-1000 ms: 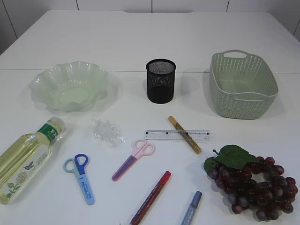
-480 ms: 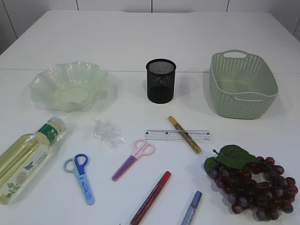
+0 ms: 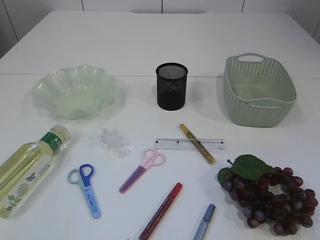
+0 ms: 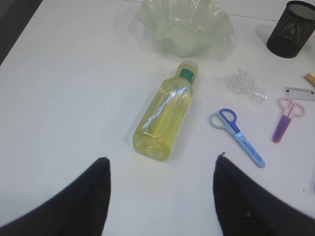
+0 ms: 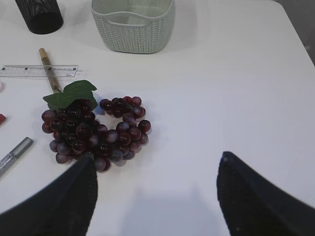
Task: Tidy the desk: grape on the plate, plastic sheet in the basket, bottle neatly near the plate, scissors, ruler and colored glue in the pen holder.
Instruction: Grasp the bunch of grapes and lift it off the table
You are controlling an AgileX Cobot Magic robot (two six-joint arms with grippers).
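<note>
**Exterior view: desk untouched, first pick not yet begun**

Exterior view: neither arm shows here, and nothing is sorted, so I judge the task to be at its very start. On the white surface [image 3: 150, 45] the wavy green plate [image 3: 74, 91] sits at ten o'clock, the black mesh pen holder [image 3: 171, 86] at twelve and the green basket [image 3: 258, 90] at two, all three holding nothing I can see. The bottle [image 3: 27, 170] lies on its side at eight o'clock. The crumpled plastic sheet [image 3: 115, 141] lies near centre. The clear ruler [image 3: 189, 144] has the gold glue stick [image 3: 197, 143] lying across it. Blue scissors [image 3: 86, 189] and pink scissors [image 3: 142, 170] lie at seven and six; red glue [image 3: 161, 210] and silver glue [image 3: 204, 223] lie toward the near edge. The grape [image 3: 267, 195], a dark purple bunch with one green leaf, rests at four o'clock.

Left wrist view: the left claw [image 4: 162, 196] hangs spread wide and empty, with the bottle at twelve o'clock beyond it, cap toward the plate.

Right wrist view: the right claw [image 5: 157, 196] is likewise spread and empty, the grape at ten o'clock from it. A descent onto the bunch looks the likely next move, then a long carry across to the plate.
</note>
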